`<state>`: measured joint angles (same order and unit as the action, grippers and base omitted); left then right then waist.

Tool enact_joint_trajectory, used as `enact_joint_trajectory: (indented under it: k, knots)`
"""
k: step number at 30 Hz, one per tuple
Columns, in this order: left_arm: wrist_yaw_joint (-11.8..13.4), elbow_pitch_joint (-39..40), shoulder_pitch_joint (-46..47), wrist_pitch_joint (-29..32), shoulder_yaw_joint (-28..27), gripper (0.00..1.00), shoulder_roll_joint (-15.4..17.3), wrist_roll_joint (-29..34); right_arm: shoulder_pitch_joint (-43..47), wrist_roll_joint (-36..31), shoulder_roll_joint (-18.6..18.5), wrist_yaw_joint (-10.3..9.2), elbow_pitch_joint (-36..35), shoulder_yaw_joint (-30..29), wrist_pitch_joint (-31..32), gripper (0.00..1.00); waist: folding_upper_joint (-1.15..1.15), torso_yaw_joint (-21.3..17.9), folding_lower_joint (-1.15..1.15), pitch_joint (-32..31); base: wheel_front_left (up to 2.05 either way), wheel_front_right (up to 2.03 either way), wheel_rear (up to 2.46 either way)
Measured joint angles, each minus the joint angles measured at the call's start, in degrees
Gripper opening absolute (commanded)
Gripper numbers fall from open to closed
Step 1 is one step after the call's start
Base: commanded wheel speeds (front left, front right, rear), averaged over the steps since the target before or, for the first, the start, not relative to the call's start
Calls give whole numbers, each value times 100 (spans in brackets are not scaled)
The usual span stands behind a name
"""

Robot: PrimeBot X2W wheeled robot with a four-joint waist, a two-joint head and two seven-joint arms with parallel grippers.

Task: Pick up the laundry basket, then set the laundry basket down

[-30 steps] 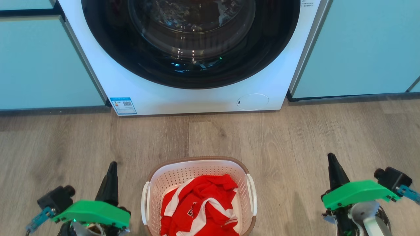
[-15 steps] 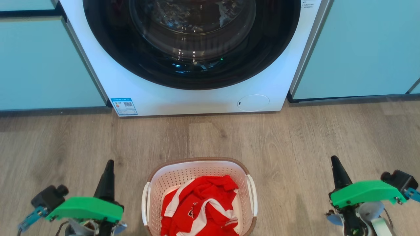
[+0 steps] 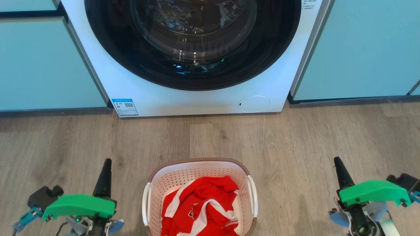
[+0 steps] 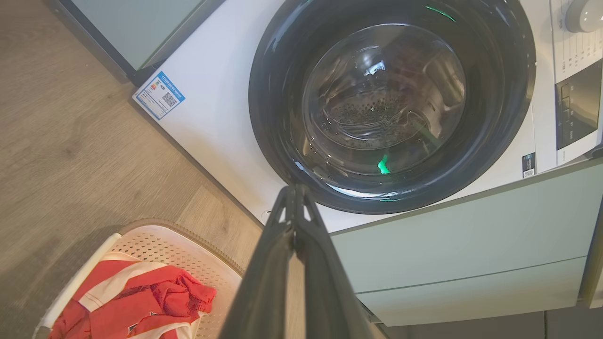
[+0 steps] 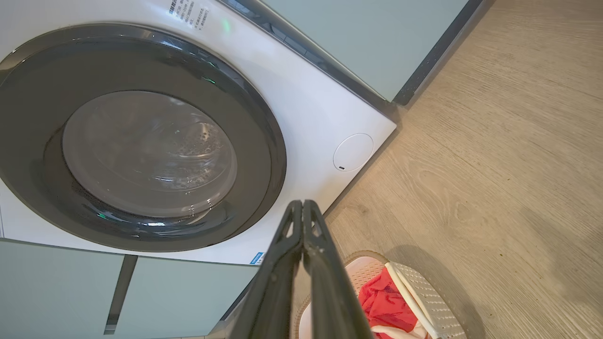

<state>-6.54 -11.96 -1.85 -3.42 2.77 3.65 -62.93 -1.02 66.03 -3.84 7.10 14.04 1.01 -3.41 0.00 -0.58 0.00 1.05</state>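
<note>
The laundry basket [image 3: 197, 172] stands on the wooden floor at the bottom centre of the head view, white with perforated walls and a brown rim. A red and white garment [image 3: 200, 206] lies crumpled inside it. My left gripper [image 3: 107, 163] hangs to the basket's left, shut and empty, well apart from the white side handle [image 3: 145, 203]. My right gripper [image 3: 337, 161] is far off to the basket's right, also shut with nothing in it. The left wrist view has the basket [image 4: 155, 245] at lower left beside my shut left gripper [image 4: 295, 188]. In the right wrist view, my right gripper [image 5: 302, 205] is pressed shut, with the basket [image 5: 424, 301] at the lower edge.
A white front-loading washing machine [image 3: 197, 98] with a dark round door [image 3: 193, 42] stands straight ahead, beyond a strip of bare floor. Pale green cabinets [image 3: 42, 65] flank it on both sides. Wooden floor [image 3: 295, 141] spreads around the basket.
Both grippers have drifted outward in the head view, away from the basket. The picture has slid down slightly. The basket stays on the floor.
</note>
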Motion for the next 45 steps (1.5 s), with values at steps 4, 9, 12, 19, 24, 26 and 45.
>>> enact_joint_trajectory:
  k: [4,9,12,19,24,26,45]
  knots:
    - [-1,-26,45,90,-26,0,0,-267,-24,236,0,0,8,-66,91,0,0,5,0,-7,0,0,0]
    - [-4,-42,101,158,-130,0,0,-592,-115,531,0,0,27,-122,166,0,0,11,0,-17,0,0,0]
    - [-5,-65,101,202,-147,0,0,-789,-113,701,0,0,36,-152,208,0,0,15,0,-22,0,0,0]
    - [-7,-154,181,335,-180,0,0,-1250,-113,1109,0,0,68,-266,305,0,0,24,0,-35,0,0,0]
    - [-9,-177,232,394,-218,0,0,-1579,-114,1401,0,0,92,-319,412,0,0,30,0,-44,0,0,0]
    - [-9,-192,232,444,-264,0,0,-1709,-114,1515,0,0,97,-342,446,0,0,33,0,-48,0,0,0]
    - [-55,-355,411,723,-443,0,-4,-2871,-146,2554,1,0,157,-594,747,0,0,55,0,-82,0,0,0]
